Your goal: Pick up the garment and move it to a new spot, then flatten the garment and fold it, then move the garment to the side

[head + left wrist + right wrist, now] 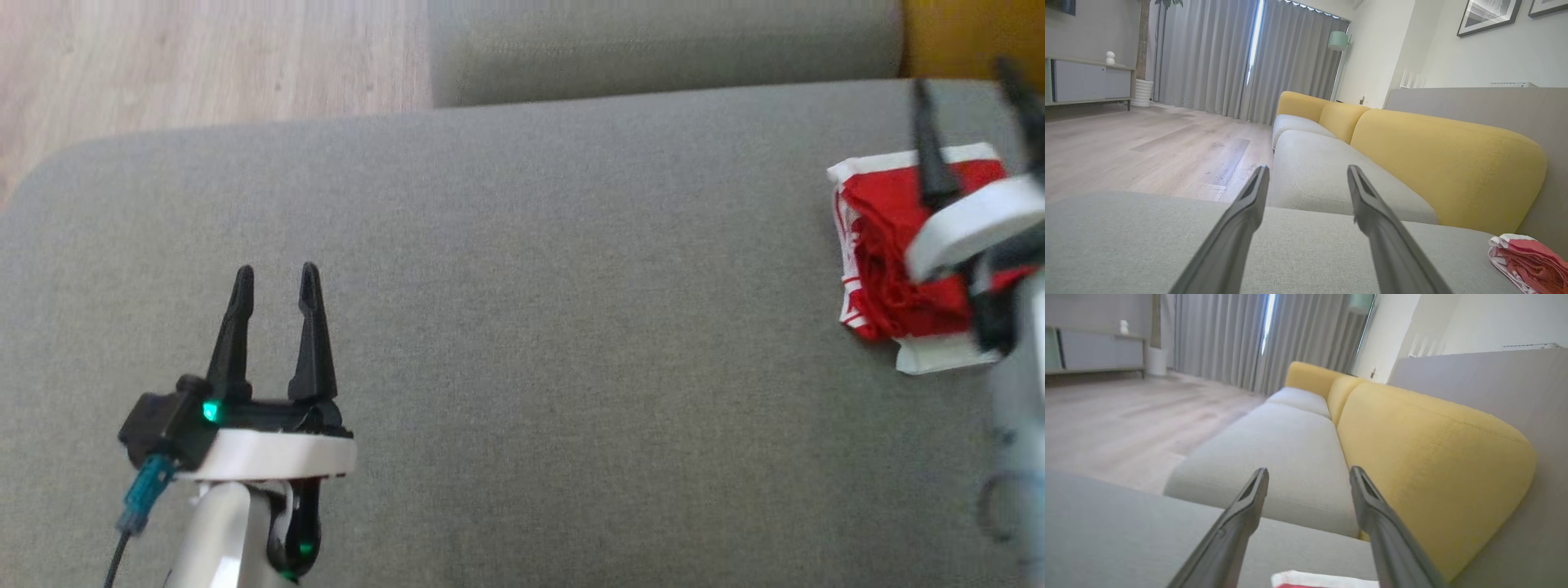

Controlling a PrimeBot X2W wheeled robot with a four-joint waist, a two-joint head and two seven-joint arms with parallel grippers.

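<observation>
The garment is a folded red and white bundle lying at the right side of the grey cushion. My right gripper hovers over it at the right edge of the head view, blurred, jaws open and empty. In the right wrist view my right gripper is spread wide, with a strip of the garment at the bottom edge between the fingers. My left gripper stands open and empty at the lower left, far from the garment. In the left wrist view my left gripper is open, and the garment lies at the lower right.
A second grey seat cushion lies beyond this one, with yellow backrests along the right. Wooden floor runs past the cushion's far left edge. A grey panel rises behind the backrests.
</observation>
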